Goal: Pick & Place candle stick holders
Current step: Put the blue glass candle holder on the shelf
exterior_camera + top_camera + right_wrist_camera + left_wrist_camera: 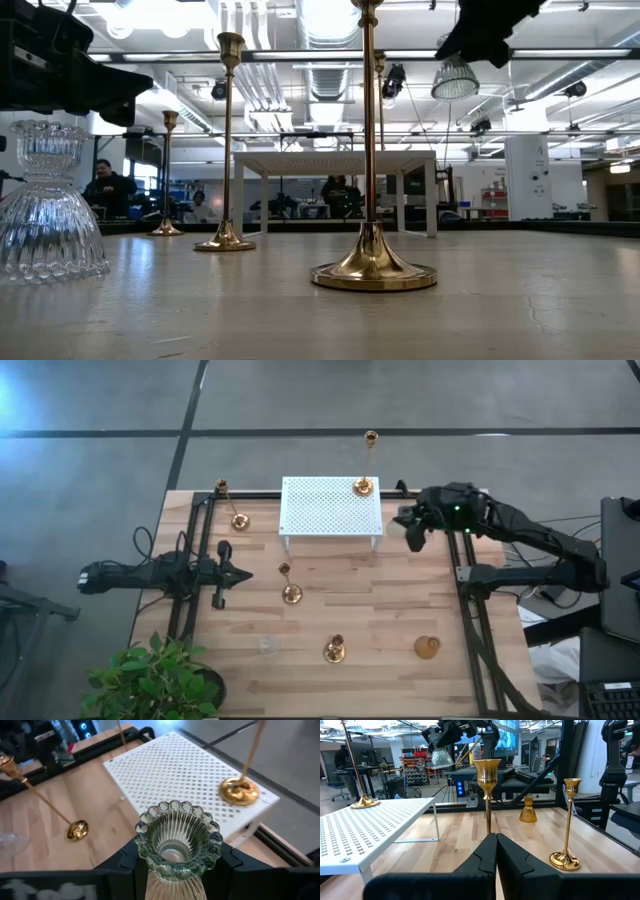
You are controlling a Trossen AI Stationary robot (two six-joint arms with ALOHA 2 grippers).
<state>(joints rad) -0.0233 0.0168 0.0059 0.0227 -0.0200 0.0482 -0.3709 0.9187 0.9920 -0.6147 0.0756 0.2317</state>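
The left gripper [222,572] rests well above the table [400,630], fingers [512,862] pressed together on nothing; a tall brass holder [290,592] stands just beyond their tips. The right gripper [415,532] hangs beside the white rack [330,510], fingers clamped on a clear glass holder [179,845]. Another brass holder [364,482] stands on the rack's far right corner.

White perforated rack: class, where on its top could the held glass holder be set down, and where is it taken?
The white perforated metal rack is bare except its far right corner, where a tall brass candle holder stands. The right gripper carries the clear glass holder.
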